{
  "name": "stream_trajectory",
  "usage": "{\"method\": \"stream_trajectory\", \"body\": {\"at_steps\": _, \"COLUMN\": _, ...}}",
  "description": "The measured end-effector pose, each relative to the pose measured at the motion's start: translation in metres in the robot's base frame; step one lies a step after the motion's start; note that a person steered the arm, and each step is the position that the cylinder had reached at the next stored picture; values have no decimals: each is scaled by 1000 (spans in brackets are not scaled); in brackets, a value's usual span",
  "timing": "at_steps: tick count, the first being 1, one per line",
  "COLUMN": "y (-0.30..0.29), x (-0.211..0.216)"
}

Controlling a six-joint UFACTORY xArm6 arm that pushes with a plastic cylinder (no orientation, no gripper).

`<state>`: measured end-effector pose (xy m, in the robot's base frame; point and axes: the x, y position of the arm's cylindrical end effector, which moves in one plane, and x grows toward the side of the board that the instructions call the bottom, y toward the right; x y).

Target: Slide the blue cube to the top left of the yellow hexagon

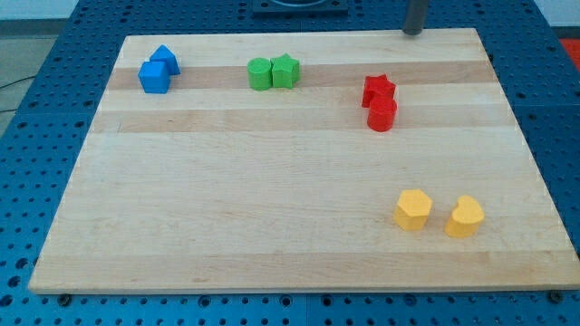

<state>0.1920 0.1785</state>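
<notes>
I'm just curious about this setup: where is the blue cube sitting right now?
The blue cube sits near the board's top left corner in the camera view, touching another blue block just above it, with the green pair off to its right.

I see the wooden board point(290, 226) lying on a blue perforated table point(54, 136). My tip point(413, 32) sits at the far edge of the board, right of centre, well apart from every block. At the far left, the blue cube point(154, 78) touches a second blue block point(166, 60) with a peaked top just behind it. Farther right, a green cylinder point(260, 73) and a green star point(285, 70) stand side by side, touching. Right of those, a red star point(379, 90) touches a red cylinder point(382, 114) in front of it. Near right, the yellow hexagon point(413, 209) stands just beside a yellow heart-like block point(465, 216).
</notes>
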Motion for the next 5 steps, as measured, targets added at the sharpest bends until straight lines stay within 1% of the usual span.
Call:
{"method": "stream_trajectory", "body": {"at_steps": 1, "y": -29, "x": -1}}
{"method": "stream_trajectory", "body": {"at_steps": 2, "y": -30, "x": 26}}
{"method": "stream_trajectory", "body": {"at_steps": 3, "y": -43, "x": 68}}
{"method": "stream_trajectory", "body": {"at_steps": 4, "y": -58, "x": 72}}
{"method": "stream_trajectory", "body": {"at_steps": 5, "y": -88, "x": 103}}
